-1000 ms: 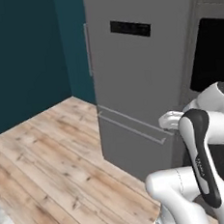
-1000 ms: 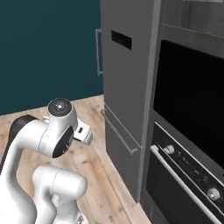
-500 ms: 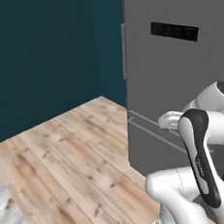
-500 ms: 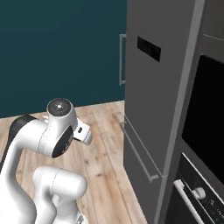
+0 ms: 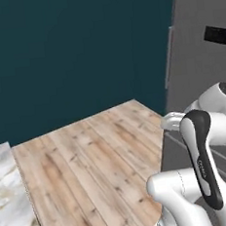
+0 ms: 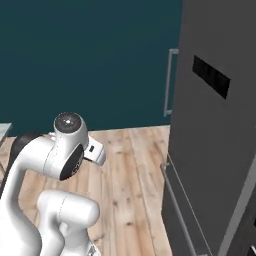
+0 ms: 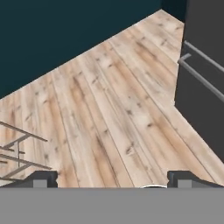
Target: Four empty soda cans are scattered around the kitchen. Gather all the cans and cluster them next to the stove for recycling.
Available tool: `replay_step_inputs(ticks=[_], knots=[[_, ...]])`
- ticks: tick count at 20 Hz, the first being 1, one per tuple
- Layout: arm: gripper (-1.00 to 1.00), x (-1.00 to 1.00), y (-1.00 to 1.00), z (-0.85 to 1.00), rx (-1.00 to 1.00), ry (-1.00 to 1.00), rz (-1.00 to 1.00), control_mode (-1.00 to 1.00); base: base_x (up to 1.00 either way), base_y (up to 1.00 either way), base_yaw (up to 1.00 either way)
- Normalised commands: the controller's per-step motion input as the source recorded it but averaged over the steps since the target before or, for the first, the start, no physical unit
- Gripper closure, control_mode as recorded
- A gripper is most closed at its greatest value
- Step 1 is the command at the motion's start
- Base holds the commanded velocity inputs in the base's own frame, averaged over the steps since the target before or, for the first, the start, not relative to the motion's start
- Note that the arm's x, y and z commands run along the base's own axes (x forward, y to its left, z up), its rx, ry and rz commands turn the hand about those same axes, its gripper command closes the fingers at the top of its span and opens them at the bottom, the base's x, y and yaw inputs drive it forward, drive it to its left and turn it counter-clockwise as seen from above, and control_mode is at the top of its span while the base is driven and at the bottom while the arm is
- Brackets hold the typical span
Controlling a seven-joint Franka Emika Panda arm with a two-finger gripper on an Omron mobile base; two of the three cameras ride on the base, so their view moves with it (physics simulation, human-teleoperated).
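my arm [image 5: 203, 170] is folded up close over my base, the upper link rising and bending back on itself so that the dark-striped forearm stands almost upright at the lower right of the left base view, with the round joint cap [image 6: 69, 122] showing on top in the right base view. my hand points forward and down at the wooden floor [image 7: 109, 109], and in the hand view my jaws stand wide apart, one dark fingertip [image 7: 41, 179] low on the left and the other low on the right, with nothing but bare floorboards between them; i hold nothing. the floor runs in pale planks up to a dark teal wall [image 5: 70, 55] that fills the back of both base views. on my right rises a tall grey fridge [image 6: 220, 140] with a slim vertical handle [image 6: 168, 82] at its far edge, a small black panel [image 6: 211, 76] set high on its front, and a long horizontal bar handle [image 7: 201, 74] across its lower drawer. its doors and drawer are all closed, so i cannot tell what is inside. at the left edge of the left base view a pale marbled counter [image 5: 8, 198] corner comes in, bare where i can see it. low on the left of the hand view some thin grey metal bars [image 7: 17, 153] stick out over the floor; what they belong to i cannot tell. as for the soda cans and the stove, none of my views takes them in from here.
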Motion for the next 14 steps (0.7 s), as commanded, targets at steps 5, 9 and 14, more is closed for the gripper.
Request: replay_step_inputs(ticks=[5,9,14], knots=[[-1.00,0.00,0.00,0.00,0.00,0.00,0.00,1.00,0.71,0.00,0.34],[-1.00,0.00,0.00,0.00,0.00,0.00,0.00,1.00,0.67,0.00,0.36],[-1.00,0.00,0.00,0.00,0.00,0.00,0.00,1.00,0.57,0.00,0.38]])
